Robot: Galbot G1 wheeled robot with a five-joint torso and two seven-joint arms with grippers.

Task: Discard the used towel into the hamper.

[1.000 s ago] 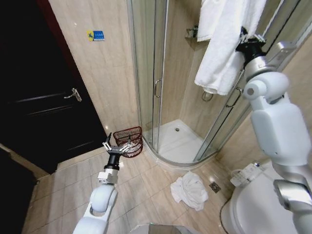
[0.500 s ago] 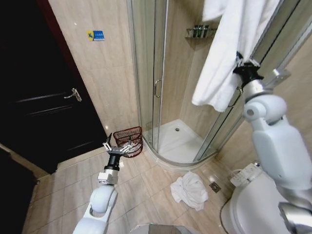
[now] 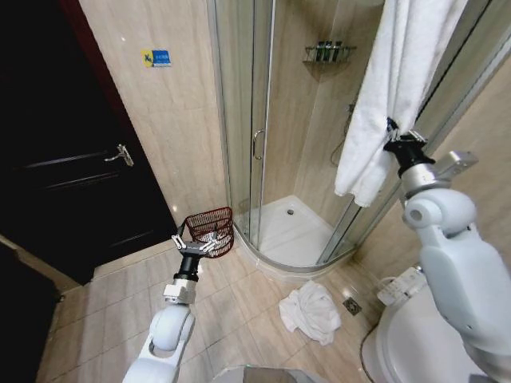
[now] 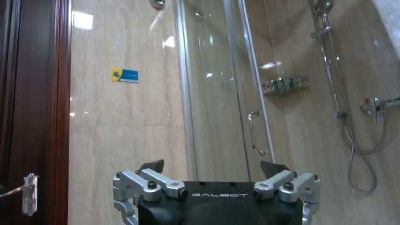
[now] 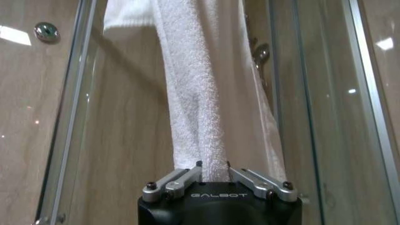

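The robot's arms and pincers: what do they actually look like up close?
Both arms wear smooth, rounded white shells with grey joints. Each ends in a black wrist block lettered GALBOT in white, carrying silver metal linkage bars with visible bolts. The left pincer has dark, pointed fingertips. The right pincer shows the same silver bars. No loose cables are visible.

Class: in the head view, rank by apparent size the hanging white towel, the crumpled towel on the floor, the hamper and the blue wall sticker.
1. Hanging white towel
2. Crumpled towel and hamper: look alike
3. Blue wall sticker
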